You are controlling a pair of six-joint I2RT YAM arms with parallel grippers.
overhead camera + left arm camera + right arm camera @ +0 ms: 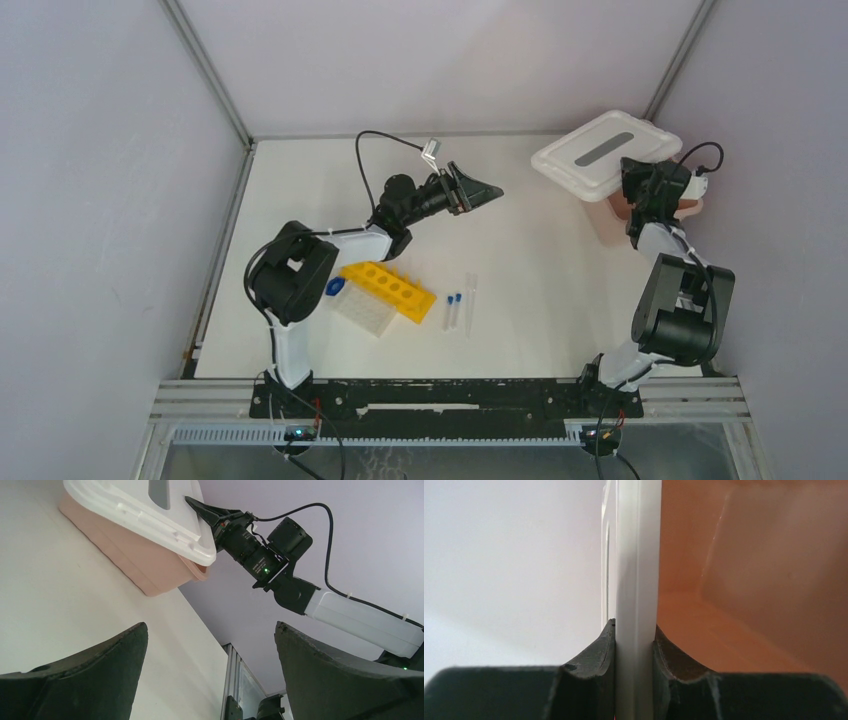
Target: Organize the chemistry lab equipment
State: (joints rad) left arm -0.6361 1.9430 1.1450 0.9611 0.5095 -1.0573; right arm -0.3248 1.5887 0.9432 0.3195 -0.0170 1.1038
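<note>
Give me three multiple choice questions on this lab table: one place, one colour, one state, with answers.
1. Where is the pink box? A far right corner; B beside the left arm's base; C table centre.
2. What colour is the tube rack? A blue; B yellow; C white.
3. What is the right gripper doing? A hanging open; B clamping the white lid; C holding a vial.
1 A: top view shows it far right. 2 B: yellow, beside the well plate. 3 B: its fingers pinch the lid's edge.

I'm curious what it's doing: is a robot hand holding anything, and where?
The right gripper pinches the white lid by its edge. The left gripper holds nothing.
</note>
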